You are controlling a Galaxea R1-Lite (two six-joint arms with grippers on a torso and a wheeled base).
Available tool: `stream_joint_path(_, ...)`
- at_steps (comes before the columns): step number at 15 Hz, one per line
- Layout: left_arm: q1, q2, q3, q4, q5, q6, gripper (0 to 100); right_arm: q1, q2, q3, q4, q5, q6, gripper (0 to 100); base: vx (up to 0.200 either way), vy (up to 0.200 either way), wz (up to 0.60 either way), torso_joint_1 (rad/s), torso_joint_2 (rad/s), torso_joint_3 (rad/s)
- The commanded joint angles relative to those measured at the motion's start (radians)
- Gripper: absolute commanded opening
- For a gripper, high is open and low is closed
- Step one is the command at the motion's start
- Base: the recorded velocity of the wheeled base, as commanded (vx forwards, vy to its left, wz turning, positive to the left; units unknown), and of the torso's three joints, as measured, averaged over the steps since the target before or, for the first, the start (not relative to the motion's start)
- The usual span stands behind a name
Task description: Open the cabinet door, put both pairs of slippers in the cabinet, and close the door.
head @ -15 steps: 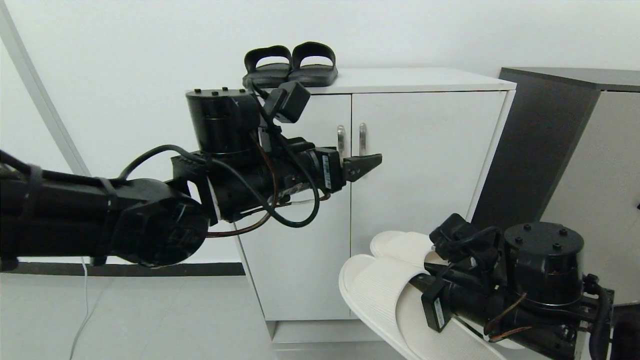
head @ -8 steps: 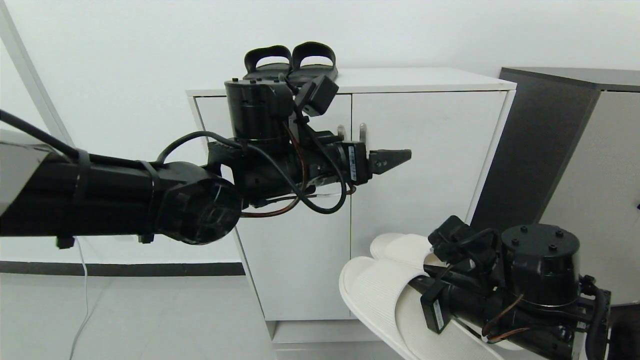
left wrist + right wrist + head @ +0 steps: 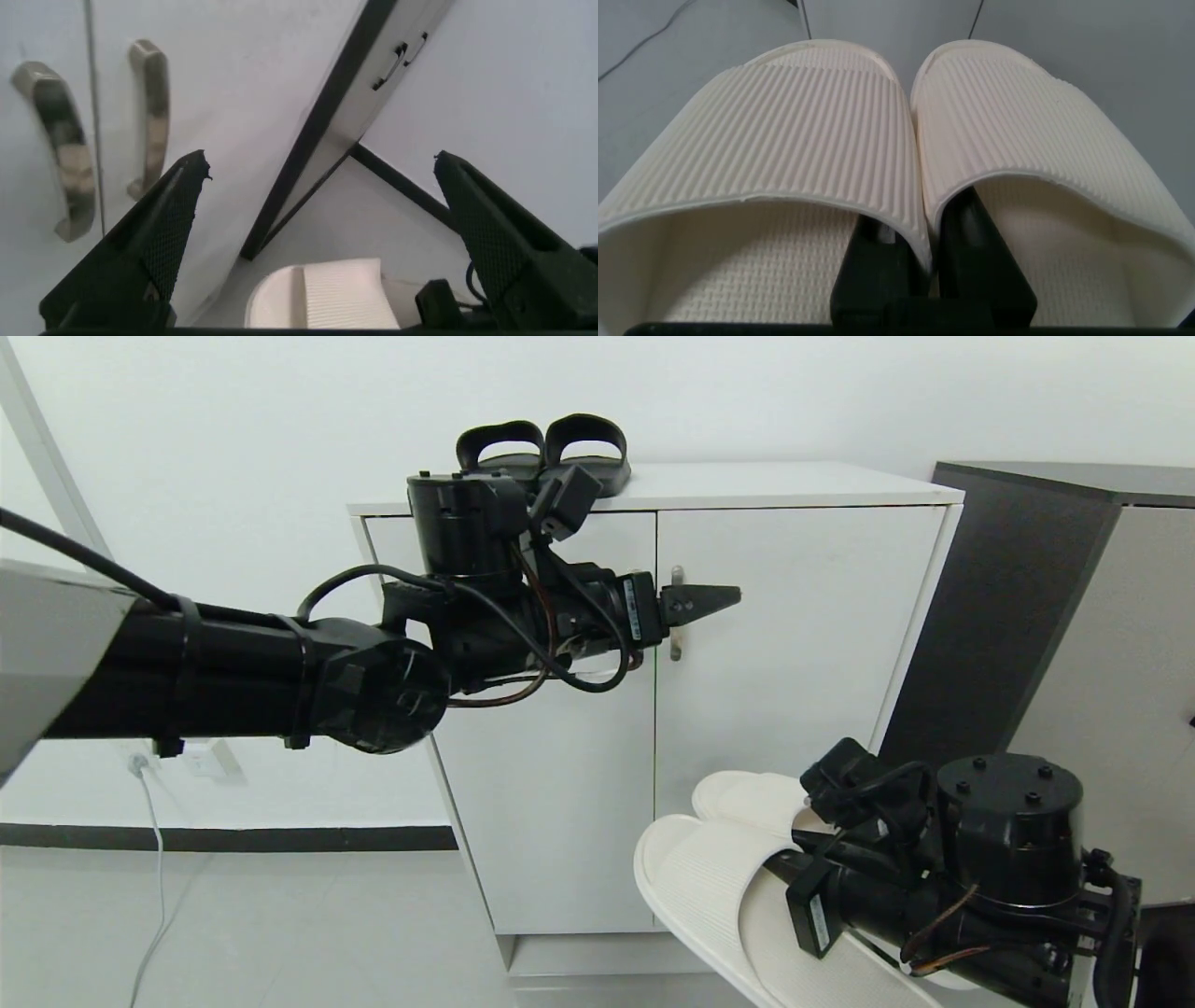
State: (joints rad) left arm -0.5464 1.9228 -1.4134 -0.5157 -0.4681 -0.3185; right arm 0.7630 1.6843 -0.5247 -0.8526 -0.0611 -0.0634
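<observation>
The white cabinet (image 3: pixel 803 644) stands with both doors shut. My left gripper (image 3: pixel 719 595) hangs open just in front of its metal door handles (image 3: pixel 675 616), at their height and touching nothing. In the left wrist view the same gripper (image 3: pixel 320 161) has its fingers wide apart, with the two handles (image 3: pixel 149 117) off to one side. A pair of black slippers (image 3: pixel 541 453) sits on the cabinet top. Low at the right, my right gripper (image 3: pixel 775 863) is shut on the pair of white slippers (image 3: pixel 709 868). Its fingers (image 3: pixel 887 257) pinch the slippers' (image 3: pixel 813 140) inner walls together.
A dark grey cabinet (image 3: pixel 1027 616) stands right beside the white one. The white wall is behind both. A thin cable (image 3: pixel 154 877) hangs down to the grey floor at the left. There is open floor in front of the white cabinet.
My left arm has swung right and then risen, bringing its gripper up to the handles. The right arm with the white slippers has stayed put.
</observation>
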Motion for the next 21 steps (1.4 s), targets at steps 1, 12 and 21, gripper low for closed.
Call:
stream_joint_path(1, 0.006, 0.032, -0.053, 0.031, 0.003, -0.011, 100, -0.001, -0.006, 0.0, 0.0, -0.002, -0.001, 0, 0.0, 0.0, 0.0, 0.0, 0.0, 0.0)
stream_joint_path(12, 0.031, 0.174, -0.252, 0.138, 0.036, -0.011, 100, -0.004, -0.006, 0.002, 0.0, 0.0, -0.001, 0, 0.0, 0.0, 0.0, 0.0, 0.0, 0.0)
stream_joint_path(21, 0.028, 0.214, -0.291, 0.138, 0.034, -0.013, 0, -0.004, 0.002, 0.003, 0.0, 0.003, -0.001, 0, 0.0, 0.0, 0.0, 0.0, 0.0, 0.0)
